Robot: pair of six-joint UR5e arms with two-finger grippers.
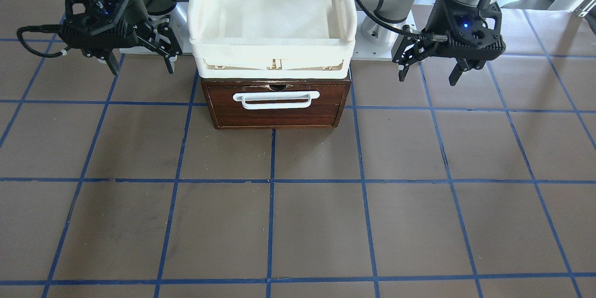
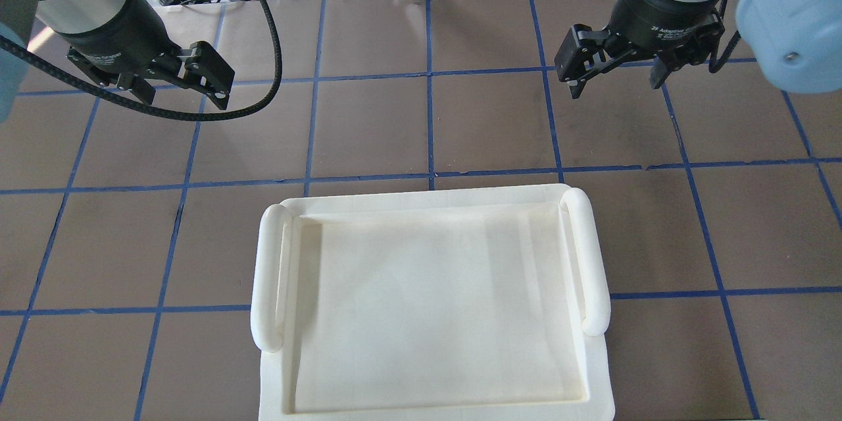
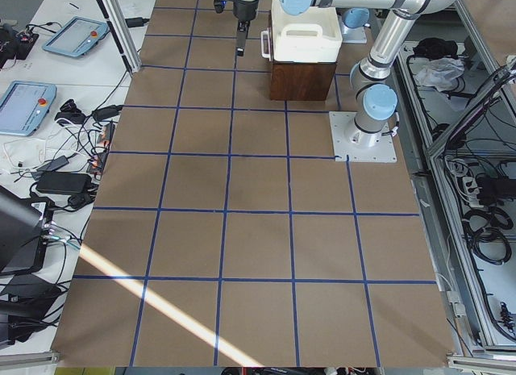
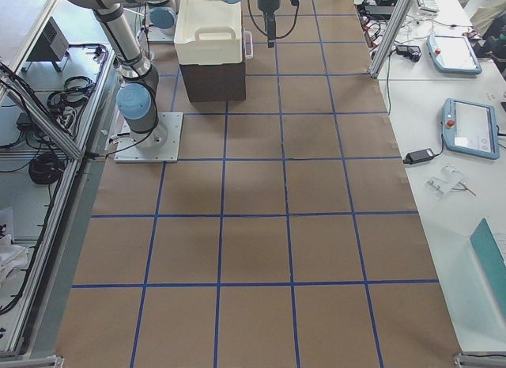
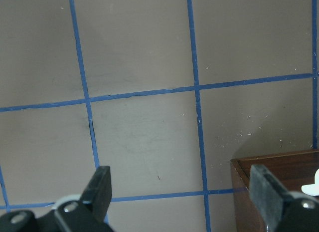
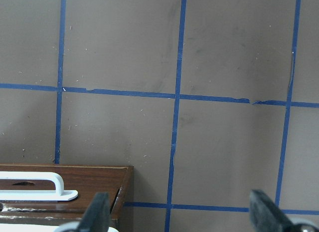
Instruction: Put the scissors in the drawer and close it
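Note:
The dark reddish-brown drawer (image 1: pixel 279 116) with its white bar handle (image 1: pixel 277 99) sits shut, flush in its wooden box. The scissors show in no view. My left gripper (image 1: pixel 428 74) hangs open and empty above the table beside the box; in its wrist view (image 5: pixel 182 192) a corner of the drawer box (image 5: pixel 279 187) shows at lower right. My right gripper (image 1: pixel 142 67) hangs open and empty on the other side; its wrist view (image 6: pixel 179 214) shows the drawer front (image 6: pixel 89 179) and handle (image 6: pixel 35 184) at lower left. Overhead, the left gripper (image 2: pixel 177 89) and right gripper (image 2: pixel 615 82) flank the table's middle.
A cream-white plastic tray (image 1: pixel 272 58) sits on top of the wooden box and hides it from overhead (image 2: pixel 592 256). The brown table (image 1: pixel 298 223) has a blue tape grid. Both arm bases stand behind the box.

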